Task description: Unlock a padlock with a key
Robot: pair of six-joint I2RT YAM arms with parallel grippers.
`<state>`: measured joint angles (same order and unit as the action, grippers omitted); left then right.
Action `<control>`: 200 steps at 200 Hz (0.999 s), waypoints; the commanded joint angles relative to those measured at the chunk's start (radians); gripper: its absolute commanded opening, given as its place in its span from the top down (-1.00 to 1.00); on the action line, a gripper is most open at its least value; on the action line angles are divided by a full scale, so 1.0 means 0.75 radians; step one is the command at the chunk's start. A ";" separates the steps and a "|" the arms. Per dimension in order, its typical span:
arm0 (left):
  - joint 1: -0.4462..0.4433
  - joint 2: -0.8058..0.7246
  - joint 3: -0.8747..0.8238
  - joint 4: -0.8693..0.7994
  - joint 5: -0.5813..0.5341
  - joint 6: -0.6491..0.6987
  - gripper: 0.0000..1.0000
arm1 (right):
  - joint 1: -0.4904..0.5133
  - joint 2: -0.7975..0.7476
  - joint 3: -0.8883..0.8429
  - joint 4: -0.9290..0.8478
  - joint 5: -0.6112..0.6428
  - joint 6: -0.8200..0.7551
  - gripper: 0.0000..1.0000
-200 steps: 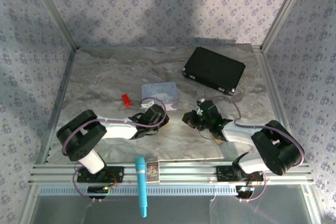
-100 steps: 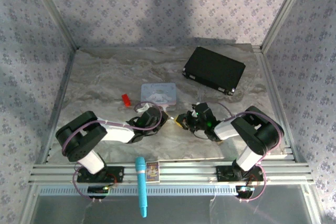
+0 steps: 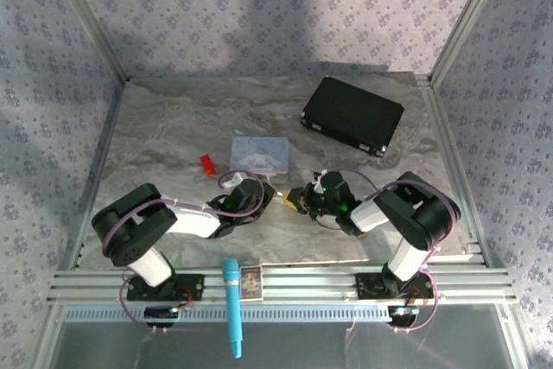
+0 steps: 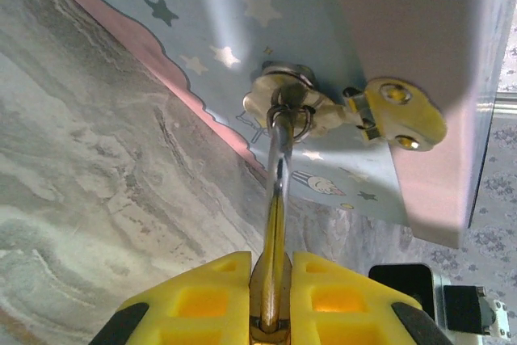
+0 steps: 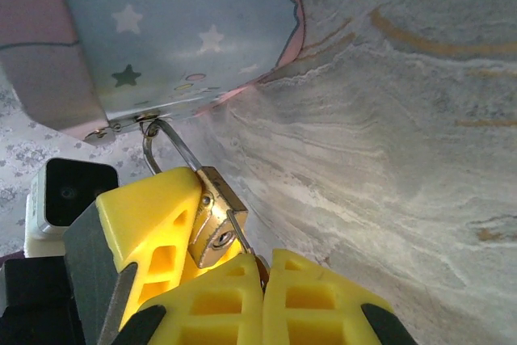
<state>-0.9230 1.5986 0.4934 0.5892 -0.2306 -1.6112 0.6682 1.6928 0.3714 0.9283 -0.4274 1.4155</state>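
The padlock (image 5: 214, 220) sits just in front of the pale blue tin (image 5: 178, 30), with its shackle pointing at the tin's edge. The left gripper (image 4: 271, 268) is clamped on the padlock body, apparently to brace it and leave the keyhole end exposed. The right gripper (image 5: 260, 264) is closed on a thin silvery piece, judged to be the key (image 5: 245, 240), which lies beside the keyhole. Whether it is inserted cannot be told.

We note the padlock (image 5: 212, 228) as glossy brass-coloured metal with a thin bright shackle. The key (image 4: 277, 191) is smooth, shiny metal. The tin (image 5: 178, 30) carries a printed satin coat. The fingers (image 5: 149, 216) are matt yellow plastic. The table (image 4: 89, 183) looks marbled and matt.
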 commanded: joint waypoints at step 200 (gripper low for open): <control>0.008 0.087 0.045 0.005 -0.023 -0.044 0.90 | -0.002 0.050 -0.055 0.159 0.009 0.083 1.00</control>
<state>-0.9218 1.6444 0.5278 0.6010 -0.2543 -1.6146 0.6823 1.7172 0.3428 1.0027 -0.4240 1.4708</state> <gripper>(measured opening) 0.144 0.055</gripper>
